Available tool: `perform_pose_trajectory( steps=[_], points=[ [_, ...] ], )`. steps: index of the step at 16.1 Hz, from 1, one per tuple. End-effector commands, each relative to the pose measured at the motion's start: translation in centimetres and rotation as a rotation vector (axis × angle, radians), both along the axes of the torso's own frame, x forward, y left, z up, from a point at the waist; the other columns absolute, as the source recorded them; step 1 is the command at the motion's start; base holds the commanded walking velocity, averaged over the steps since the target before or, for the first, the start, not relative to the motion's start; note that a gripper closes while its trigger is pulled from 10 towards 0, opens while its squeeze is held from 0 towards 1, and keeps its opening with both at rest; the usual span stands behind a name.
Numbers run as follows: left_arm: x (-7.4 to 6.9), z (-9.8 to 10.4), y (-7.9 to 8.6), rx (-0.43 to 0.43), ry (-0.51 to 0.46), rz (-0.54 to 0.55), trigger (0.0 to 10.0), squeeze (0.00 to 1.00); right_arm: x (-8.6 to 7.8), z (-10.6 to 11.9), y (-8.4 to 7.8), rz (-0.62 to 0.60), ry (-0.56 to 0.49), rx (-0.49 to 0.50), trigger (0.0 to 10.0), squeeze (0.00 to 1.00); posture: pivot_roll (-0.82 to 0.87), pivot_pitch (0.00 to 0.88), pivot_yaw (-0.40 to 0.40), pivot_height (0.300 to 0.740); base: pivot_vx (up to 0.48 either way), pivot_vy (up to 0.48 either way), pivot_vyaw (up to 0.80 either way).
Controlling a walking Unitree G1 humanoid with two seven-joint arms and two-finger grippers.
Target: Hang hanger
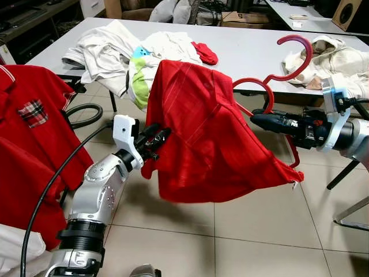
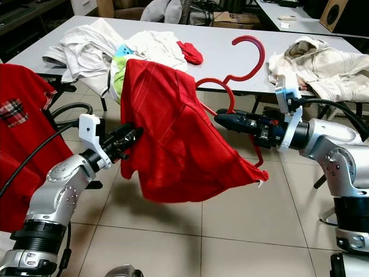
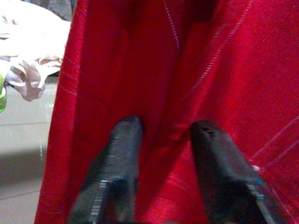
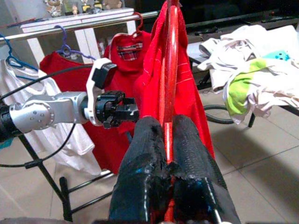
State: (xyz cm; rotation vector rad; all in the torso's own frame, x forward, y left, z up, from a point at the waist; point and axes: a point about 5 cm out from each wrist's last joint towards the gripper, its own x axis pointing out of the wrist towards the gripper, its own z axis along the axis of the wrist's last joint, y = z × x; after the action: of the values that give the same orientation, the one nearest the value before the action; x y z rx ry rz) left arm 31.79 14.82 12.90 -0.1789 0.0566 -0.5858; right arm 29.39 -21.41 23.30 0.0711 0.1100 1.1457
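Red hanger [image 1: 271, 86] clamped in right gripper [image 1: 258, 121], left gripper [image 1: 158, 141] open at red shirt [image 1: 202, 138], tiled floor [image 1: 242, 242], cluttered table [image 1: 248, 49]

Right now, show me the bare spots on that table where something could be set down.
Free: the middle of the grey table, between the white clothes pile with its small red cloth and the beige garment. Both those ends are crowded, and the red hanger hook held up crosses the right part.

Head eyes look down; wrist cameras close on red shirt [image 3: 187, 70].
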Motion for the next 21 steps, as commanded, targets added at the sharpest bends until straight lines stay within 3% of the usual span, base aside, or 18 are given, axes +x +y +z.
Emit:
perform_pose_trajectory(
  steps=[1, 10, 13, 15, 17, 21],
  points=[
    [0.3, 0.4, -0.3, -0.005, -0.015, -0.011, 0.0, 0.00, -0.1, 1.2, 0.3, 0.015, -0.052, 0.027, 10.0, 0.00, -0.04, 0.000, 0.005, 0.740, 0.000, 0.000, 0.00],
    [0.1, 0.7, -0.5, -0.068, -0.018, -0.049, 0.0, 0.00, 0.0, 1.2, 0.3, 0.006, -0.056, 0.027, 10.0, 0.00, -0.04, 0.000, 0.008, 0.740, 0.000, 0.000, 0.00],
    [0.2, 2.4, 1.6, -0.069, -0.057, -0.050, 0.0, 0.00, -0.1, 0.8, 0.3, -0.002, -0.053, 0.016, 10.0, 0.00, -0.04, 0.000, 0.013, 0.740, 0.000, 0.000, 0.00],
    [0.3, 5.2, 4.5, -0.014, -0.125, -0.037, 0.0, 0.00, -0.3, 0.0, 0.5, -0.009, -0.042, 0.003, 10.0, 0.00, -0.03, 0.000, 0.013, 0.740, 0.000, 0.000, 0.00],
    [0.3, 7.2, 6.1, 0.045, -0.167, -0.034, 0.0, 0.00, -0.4, -0.4, 0.7, -0.014, -0.037, -0.006, 10.0, 0.00, -0.03, 0.000, 0.013, 0.740, 0.000, 0.000, 0.00],
    [0.5, 11.2, 7.9, 0.168, -0.230, -0.079, 0.0, 0.00, -0.8, -1.9, 1.2, 0.000, -0.023, -0.088, 10.0, 0.00, -0.02, 0.000, 0.013, 0.740, 0.000, 0.000, 0.00]
  ],
)
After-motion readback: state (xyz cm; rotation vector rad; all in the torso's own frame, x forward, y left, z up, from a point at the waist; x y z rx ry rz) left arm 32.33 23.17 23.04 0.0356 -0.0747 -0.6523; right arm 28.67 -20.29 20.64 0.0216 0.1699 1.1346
